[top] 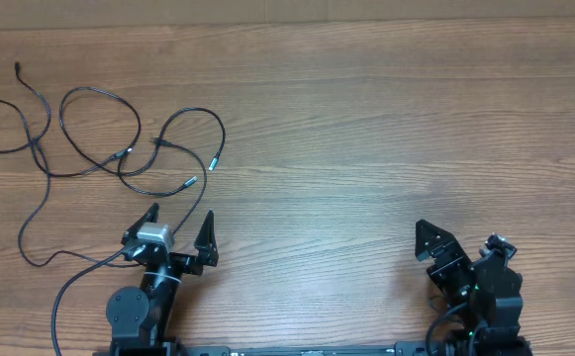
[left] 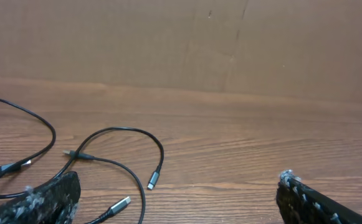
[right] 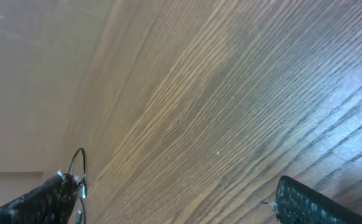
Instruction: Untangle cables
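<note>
Several thin black cables (top: 119,158) lie looped over one another on the wooden table (top: 366,129) at the far left, with silvery plug tips (top: 211,161) pointing different ways. My left gripper (top: 179,220) is open and empty just in front of the tangle, not touching it. In the left wrist view the cables (left: 115,130) and two plug tips (left: 152,182) lie between and ahead of the open fingers (left: 177,202). My right gripper (top: 452,247) is open and empty at the front right, far from the cables. In its wrist view (right: 177,202) a bit of cable (right: 80,167) shows far off.
A thicker black wire (top: 64,297) curves from the left arm's base along the front left. A brown cardboard wall (left: 181,43) stands behind the table's far edge.
</note>
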`<state>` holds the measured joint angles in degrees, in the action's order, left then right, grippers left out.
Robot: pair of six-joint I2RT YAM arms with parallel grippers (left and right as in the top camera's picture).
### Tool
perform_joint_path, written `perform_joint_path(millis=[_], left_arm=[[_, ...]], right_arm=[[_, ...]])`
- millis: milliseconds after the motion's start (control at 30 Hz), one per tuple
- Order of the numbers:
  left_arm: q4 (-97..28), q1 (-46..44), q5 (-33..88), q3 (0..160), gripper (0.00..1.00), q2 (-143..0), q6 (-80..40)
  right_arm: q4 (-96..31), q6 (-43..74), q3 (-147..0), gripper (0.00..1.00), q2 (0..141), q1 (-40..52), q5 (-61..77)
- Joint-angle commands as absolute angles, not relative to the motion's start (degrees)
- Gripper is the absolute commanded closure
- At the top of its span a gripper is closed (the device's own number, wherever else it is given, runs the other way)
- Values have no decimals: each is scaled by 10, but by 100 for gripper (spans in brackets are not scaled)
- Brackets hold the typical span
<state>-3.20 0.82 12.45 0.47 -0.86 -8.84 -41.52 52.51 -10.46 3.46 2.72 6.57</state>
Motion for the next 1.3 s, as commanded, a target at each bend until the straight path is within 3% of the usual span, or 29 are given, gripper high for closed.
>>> perform_joint_path(millis=[0, 367, 867, 1267], left_arm=[[-32, 6, 131, 3, 0, -2, -94], [-32, 6, 131, 3, 0, -2, -94], [-32, 6, 131, 3, 0, -2, -94], [-32, 6, 131, 3, 0, -2, -94]], right_arm=[[-413, 525, -95, 0, 9, 25, 62], [-303, 525, -95, 0, 1, 25, 62], [9, 525, -95, 0, 1, 25, 62], [98, 525, -28, 0, 1, 25, 62]])
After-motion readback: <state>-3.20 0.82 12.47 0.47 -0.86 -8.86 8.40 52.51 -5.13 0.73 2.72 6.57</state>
